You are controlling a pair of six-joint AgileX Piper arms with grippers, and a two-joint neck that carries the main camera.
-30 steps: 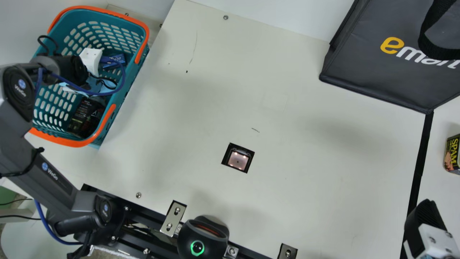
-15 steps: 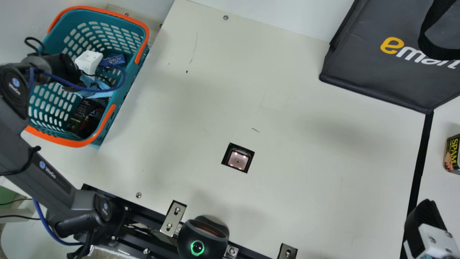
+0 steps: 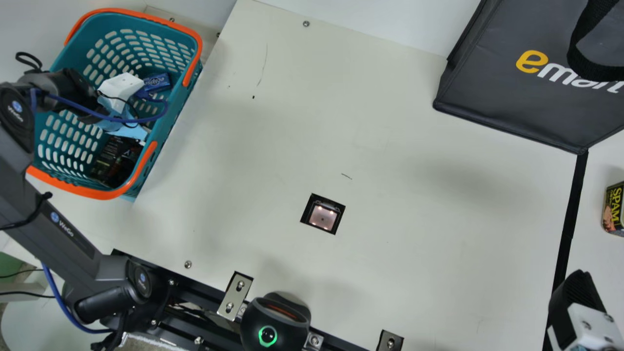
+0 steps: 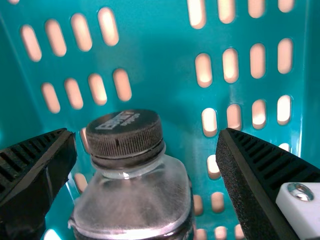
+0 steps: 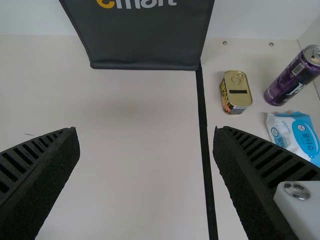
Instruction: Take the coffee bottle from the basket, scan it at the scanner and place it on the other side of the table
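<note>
At the upper left of the main view, the left arm [image 3: 70, 229] has drifted over the last second toward the frame's left edge, its wrist [image 3: 73, 90] sliding the same way above the basket [image 3: 139, 29]. More of the small blue box [image 3: 157, 82] has come into sight beside the pale housing [image 3: 121, 86]. For the task, this looks like final lining-up before a grasp.

Toward the lower left of the left wrist view, the coffee bottle [image 4: 132, 195] sits in the basket, dark cap [image 4: 125, 135] uppermost, between the parted jaws of the left gripper [image 4: 147, 134]. They stand wide and hold nothing; the bottle lies closer to one side, so a little more centring seems wise, lest a finger knock it.

Near the middle of the main view, the scanner [image 3: 322, 217] glows, set into the worktop [image 3: 414, 243], unchanged. The right gripper [image 5: 146, 131], at the lower right, has stayed put, its jaws wide and unloaded.
</note>
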